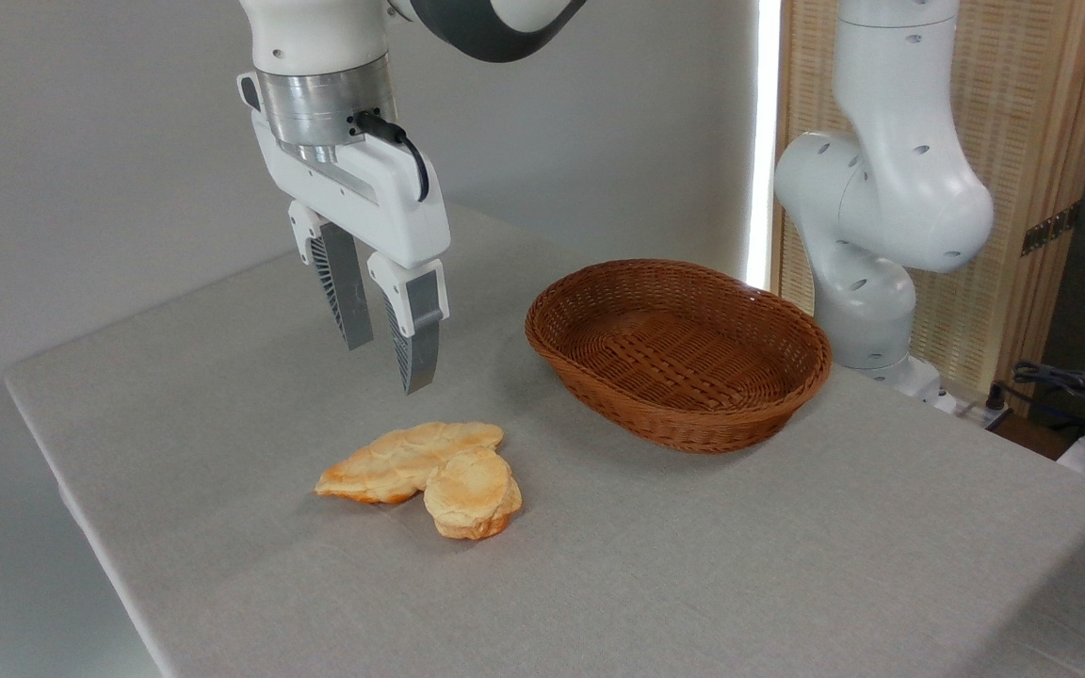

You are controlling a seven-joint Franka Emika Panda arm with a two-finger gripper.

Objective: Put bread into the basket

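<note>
Your gripper point(390, 358) hangs above the table point(222, 395), pointing down, with its two ribbed fingers point(415, 334) parted by a modest gap and nothing between them. The bread point(472, 492), the small round bun with a pale golden top and orange-brown toasted edges, lies on the grey cloth below and to the right of the fingertips, nearer the camera than they are; the tips are clear of it, with open air between. You will see the bun pressed against the longer, flat ridged bread point(401, 460), which lies just to its left and partly behind it, the two touching along one side. That flat piece sits more directly under your gripper than the bun does. The basket point(679, 353), oval and of brown wicker with low sloping walls, stands to the right of the gripper and further back than the bread, well apart from both pieces and holding nothing. Behind the basket rises the white base of the arm point(882, 207), in front of a slatted screen point(1023, 141).
</note>
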